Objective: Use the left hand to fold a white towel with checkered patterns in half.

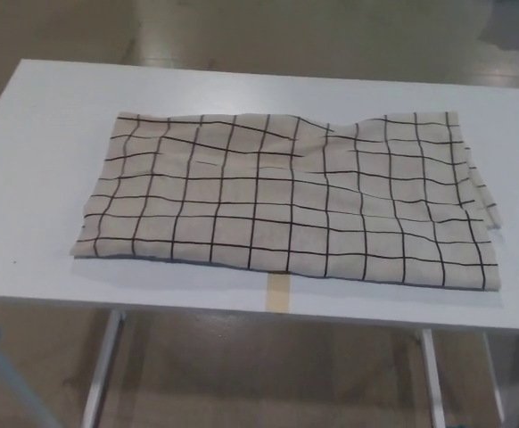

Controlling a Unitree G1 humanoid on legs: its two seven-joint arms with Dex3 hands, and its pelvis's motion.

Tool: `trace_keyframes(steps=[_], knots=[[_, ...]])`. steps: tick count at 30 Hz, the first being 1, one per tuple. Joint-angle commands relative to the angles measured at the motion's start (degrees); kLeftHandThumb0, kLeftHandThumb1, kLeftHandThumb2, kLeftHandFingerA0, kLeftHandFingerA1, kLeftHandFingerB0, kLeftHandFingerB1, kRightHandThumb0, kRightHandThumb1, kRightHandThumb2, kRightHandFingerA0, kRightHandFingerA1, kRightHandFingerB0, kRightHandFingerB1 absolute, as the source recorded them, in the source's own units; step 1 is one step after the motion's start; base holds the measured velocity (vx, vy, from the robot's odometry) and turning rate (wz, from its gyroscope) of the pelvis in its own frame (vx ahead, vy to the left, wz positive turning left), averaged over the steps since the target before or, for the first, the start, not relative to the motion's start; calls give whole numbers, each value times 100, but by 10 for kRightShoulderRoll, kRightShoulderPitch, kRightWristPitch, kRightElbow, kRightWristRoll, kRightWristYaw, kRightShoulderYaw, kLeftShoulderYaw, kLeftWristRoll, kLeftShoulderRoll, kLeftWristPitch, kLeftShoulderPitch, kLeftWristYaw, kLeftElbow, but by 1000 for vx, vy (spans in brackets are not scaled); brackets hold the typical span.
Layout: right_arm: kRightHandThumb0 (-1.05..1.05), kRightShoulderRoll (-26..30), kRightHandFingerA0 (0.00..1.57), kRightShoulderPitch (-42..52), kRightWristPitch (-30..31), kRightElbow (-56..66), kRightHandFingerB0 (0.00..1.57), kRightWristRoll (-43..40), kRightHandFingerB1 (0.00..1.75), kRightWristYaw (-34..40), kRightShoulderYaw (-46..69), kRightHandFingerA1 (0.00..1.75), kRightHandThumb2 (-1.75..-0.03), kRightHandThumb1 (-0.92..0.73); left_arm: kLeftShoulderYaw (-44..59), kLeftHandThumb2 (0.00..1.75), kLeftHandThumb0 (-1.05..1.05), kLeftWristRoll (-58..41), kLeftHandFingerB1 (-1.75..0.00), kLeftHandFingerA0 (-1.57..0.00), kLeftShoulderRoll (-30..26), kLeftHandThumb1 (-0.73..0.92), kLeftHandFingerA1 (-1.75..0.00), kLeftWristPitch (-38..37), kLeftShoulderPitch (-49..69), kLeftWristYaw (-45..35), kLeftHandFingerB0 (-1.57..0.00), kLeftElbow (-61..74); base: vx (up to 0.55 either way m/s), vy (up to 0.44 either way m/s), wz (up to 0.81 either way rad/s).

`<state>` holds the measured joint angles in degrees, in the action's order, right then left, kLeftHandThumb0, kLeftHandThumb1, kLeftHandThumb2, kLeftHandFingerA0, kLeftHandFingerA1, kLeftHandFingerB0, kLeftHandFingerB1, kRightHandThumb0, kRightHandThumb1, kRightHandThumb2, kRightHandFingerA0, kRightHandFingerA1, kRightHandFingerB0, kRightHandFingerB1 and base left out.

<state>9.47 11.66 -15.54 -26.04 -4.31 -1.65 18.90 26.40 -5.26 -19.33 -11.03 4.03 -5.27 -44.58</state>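
Head view: one towel (286, 201), off-white with a black grid, lying spread out on one white table (37, 160). Taking the towel as reference: it covers the middle of the tabletop, long side running left-right, with bare table on all four sides, widest to its left and behind it. Cloth isn't flat; there are ripples across the middle and a raised wrinkle near the far edge, right of centre. At its right end a second layer edge peeks out from under the top layer, so it looks at least partly doubled there. One strip of tan tape (278, 292) sits on the table just in front of the towel's near edge, roughly centred, its far end touching or tucked under the hem, can't tell which. Nothing on top of the towel. Below the towel's near side, table legs (103, 366) over a brownish floor (268, 374). Neither robot hand shows in frame, so can't tell finger state for left or right.
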Motion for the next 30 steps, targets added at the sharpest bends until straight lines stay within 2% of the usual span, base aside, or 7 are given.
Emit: trace_keyframes(steps=[1, 10, 11, 13, 14, 24, 30], knots=[[-35, -12, 34, 10, -37, 12, 38, -33, 40, -13, 11, 53, -58, -60, 13, 56, -16, -33, -29, -30, 1, 52, -34, -44, 4, -15, -18, -15, 0, 0, 0], [-32, -20, 30, 37, -15, 56, 34, -33, 38, -17, 4, 51, -59, -63, -19, 65, -24, -27, -13, -3, 3, 42, -22, -99, 57, -60, 0, 67, 0, 0, 0], [-32, -24, 30, 43, -13, 68, 33, -32, 38, -16, 1, 51, -59, -63, -22, 57, -22, -28, -8, 0, 4, 47, -22, -114, 64, -67, 0, 78, 0, 0, 0], [-37, -30, 27, 54, -8, 89, 31, -30, 45, -14, -5, 54, -71, -57, -30, 66, -30, -26, -7, 0, 4, 40, -12, -138, 75, -72, 0, 97, 0, 0, 0], [-31, -38, 29, 64, -9, 105, 32, -26, 38, -11, -12, 51, -59, -64, -34, 63, -37, -19, -10, 0, 7, 29, -13, -161, 83, -65, 0, 119, 0, 0, 0], [-31, -83, 28, 145, -31, 183, 30, -13, 37, -34, -84, 48, -59, -66, -29, 66, -57, 75, 0, 0, 23, 37, -8, -265, 151, 8, 0, 372, 0, 0, 0], [-33, -68, 27, 135, -78, 111, 27, 1, 37, -49, -99, 48, -60, -67, -5, 65, -54, 145, 0, 0, 6, 35, -5, -328, 99, 35, 0, 469, 0, 0, 0]])
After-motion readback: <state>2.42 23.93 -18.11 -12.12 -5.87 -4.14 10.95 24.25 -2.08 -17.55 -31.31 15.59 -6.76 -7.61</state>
